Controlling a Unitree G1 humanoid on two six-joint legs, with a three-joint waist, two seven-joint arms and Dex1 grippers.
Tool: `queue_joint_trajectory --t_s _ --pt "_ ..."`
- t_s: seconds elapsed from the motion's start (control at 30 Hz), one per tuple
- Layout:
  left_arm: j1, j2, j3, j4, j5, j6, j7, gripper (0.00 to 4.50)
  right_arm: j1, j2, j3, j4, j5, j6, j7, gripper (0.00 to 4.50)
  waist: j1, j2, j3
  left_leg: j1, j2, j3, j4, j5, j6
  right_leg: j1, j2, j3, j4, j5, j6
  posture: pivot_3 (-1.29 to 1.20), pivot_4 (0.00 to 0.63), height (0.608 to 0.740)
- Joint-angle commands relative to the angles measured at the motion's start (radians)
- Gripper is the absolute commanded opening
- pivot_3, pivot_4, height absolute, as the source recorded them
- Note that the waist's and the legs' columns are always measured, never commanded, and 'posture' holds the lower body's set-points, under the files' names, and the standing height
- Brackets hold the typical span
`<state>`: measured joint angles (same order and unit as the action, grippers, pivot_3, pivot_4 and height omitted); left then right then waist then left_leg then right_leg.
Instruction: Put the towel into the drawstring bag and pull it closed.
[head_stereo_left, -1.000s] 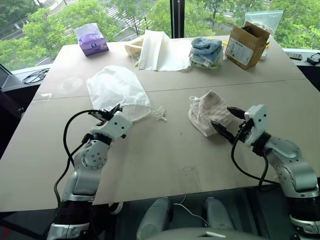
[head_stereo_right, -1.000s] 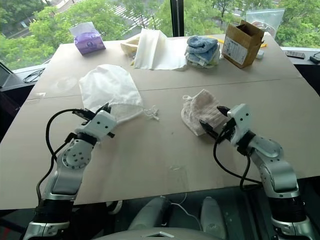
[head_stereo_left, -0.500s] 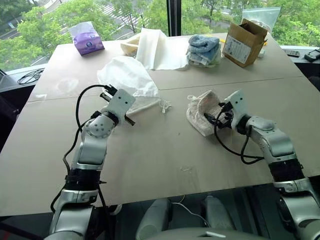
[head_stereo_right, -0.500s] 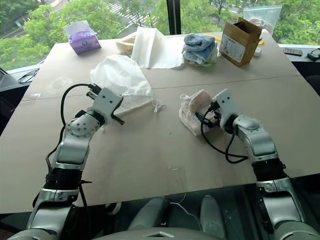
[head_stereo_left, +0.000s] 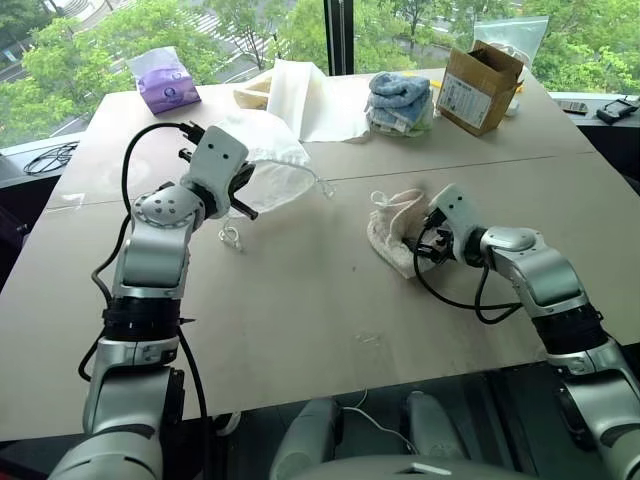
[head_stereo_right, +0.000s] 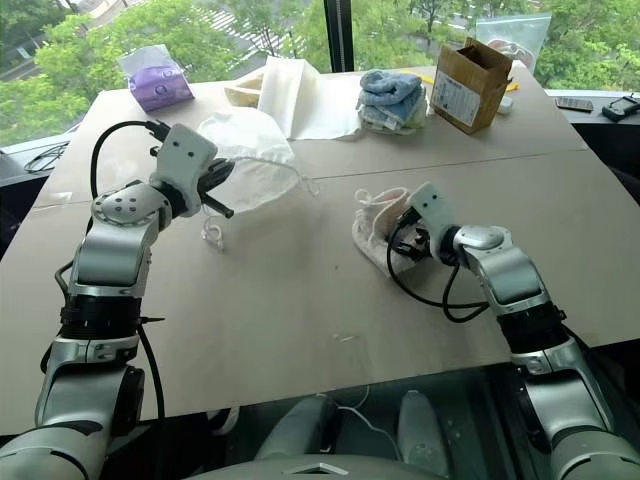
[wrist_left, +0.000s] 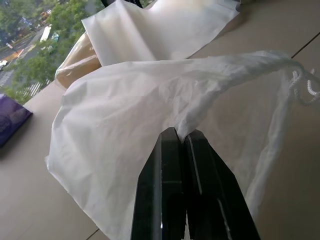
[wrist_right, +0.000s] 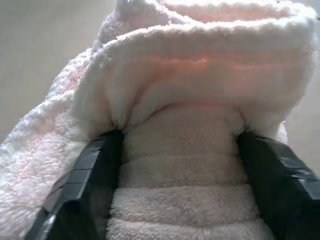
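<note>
A: What's the bag (head_stereo_left: 262, 160) made of?

B: Thin, slightly see-through white fabric, wrinkled, with thin white cords (head_stereo_left: 231, 238) dangling from its mouth. The left gripper (wrist_left: 178, 136) has its black fingers pressed together on a fold of it, holding it up off the table (head_stereo_left: 300, 300).

A: And the towel (head_stereo_left: 395, 225)?

B: Small, cream-white, fluffy and ribbed, faintly pink. It lies bunched on the table to the right of the bag, well apart from it. The right gripper (wrist_right: 175, 145) straddles a thick fold of it, a finger on each side, the jaws fairly wide.

A: What has changed over the last second?

B: The bag was already pinched then; now its mouth end is lifted higher. The right gripper was at the towel's edge, and now it is pushed into it.

A: Any writing?

B: The cardboard box (head_stereo_left: 483, 87) at the far edge carries a white label, too small to read. The purple packet (head_stereo_left: 162, 83) too.
</note>
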<state>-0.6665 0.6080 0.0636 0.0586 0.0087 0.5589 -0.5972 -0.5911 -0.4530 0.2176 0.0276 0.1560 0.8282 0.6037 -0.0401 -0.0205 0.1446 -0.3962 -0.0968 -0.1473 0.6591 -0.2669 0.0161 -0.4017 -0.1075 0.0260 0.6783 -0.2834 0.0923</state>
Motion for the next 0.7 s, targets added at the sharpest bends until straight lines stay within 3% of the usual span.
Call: queue_joint_trajectory --t_s 0.03,0.13,0.17,0.2,0.43,0.7 --pt "-0.093 -0.012 0.006 -0.017 -0.065 0.085 -0.031 0.00 0.043 0.015 0.050 0.085 -0.018 0.137 -0.014 2.14 0.001 -0.001 -0.001 0.000 0.000 -0.001 0.002 0.000 0.000 0.001 0.000 -0.001 0.000 0.000 0.000 0.00 0.150 0.740" --pt "-0.141 -0.023 0.006 -0.002 -0.094 0.145 -0.033 0.00 0.040 0.022 0.044 0.082 -0.017 0.155 -0.024 0.67 0.002 -0.002 -0.001 0.002 0.000 -0.002 0.006 0.000 0.000 0.005 0.001 -0.002 0.001 0.000 0.000 0.00 0.150 0.740" --pt "-0.157 -0.026 0.005 0.002 -0.106 0.164 -0.036 0.00 0.036 0.023 0.043 0.081 -0.020 0.181 -0.036 0.50 0.002 -0.002 -0.001 0.003 0.000 -0.002 0.007 0.000 0.000 0.006 0.001 -0.001 0.001 0.000 0.000 0.00 0.150 0.740" --pt "-0.167 -0.029 0.004 0.003 -0.115 0.179 -0.037 0.00 0.034 0.023 0.042 0.079 -0.022 0.201 -0.044 0.03 0.002 -0.002 -0.002 0.004 0.000 -0.002 0.007 0.000 0.000 0.007 0.001 -0.002 0.001 0.000 0.000 0.00 0.150 0.740" --pt "-0.225 -0.062 0.003 0.024 -0.183 0.273 -0.036 0.00 0.041 0.042 -0.069 -0.049 0.047 0.165 -0.032 0.03 0.003 -0.003 -0.002 0.004 -0.001 -0.003 0.008 0.000 0.000 0.007 0.001 -0.002 0.002 0.000 0.000 0.00 0.150 0.740" --pt "-0.227 -0.077 -0.027 0.058 -0.186 0.246 -0.033 0.00 0.087 -0.077 -0.202 -0.387 0.327 0.263 0.175 0.03 -0.002 0.001 0.002 -0.006 -0.001 -0.005 0.006 0.000 0.000 0.000 0.000 -0.003 0.001 0.000 0.000 0.00 0.150 0.740"
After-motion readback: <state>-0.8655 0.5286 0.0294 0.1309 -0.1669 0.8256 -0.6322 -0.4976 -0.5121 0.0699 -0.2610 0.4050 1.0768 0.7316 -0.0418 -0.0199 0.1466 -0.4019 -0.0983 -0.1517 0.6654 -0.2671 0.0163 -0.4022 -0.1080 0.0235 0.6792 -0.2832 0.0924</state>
